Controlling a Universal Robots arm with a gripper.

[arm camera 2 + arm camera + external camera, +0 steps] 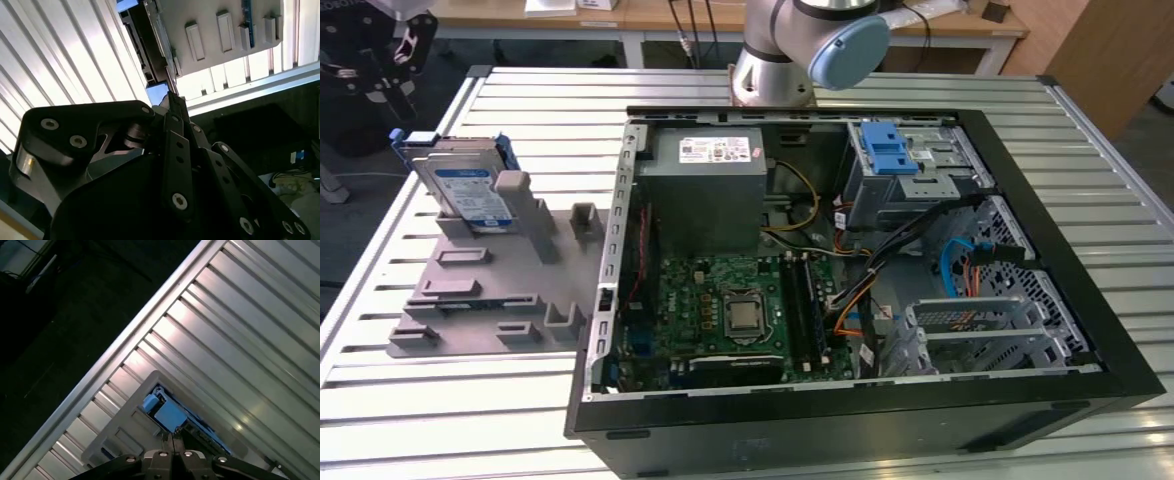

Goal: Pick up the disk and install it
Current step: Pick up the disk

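The disk point(463, 188) stands on edge in a grey holder point(491, 290) on the slatted table, at the exterior view's left, beside the open computer case point(854, 250). It is silver with a white-and-blue label and blue rails. My gripper point(390, 70) hangs above and a little behind the disk, clear of it. In the first wrist view the gripper point(173, 439) has its two fingertips pressed together with nothing between them, and the disk's blue rail end point(167, 413) lies just beyond the tips. In the second wrist view the gripper point(169, 97) points toward the grey holder point(225, 30).
Inside the case are a grey power supply box point(707, 185), a green motherboard point(720, 310), a silver drive cage with a blue latch point(901, 160) and a bundle of cables point(907, 250). The arm's base point(781, 60) stands behind the case. The table's edge point(100, 370) runs near the holder.
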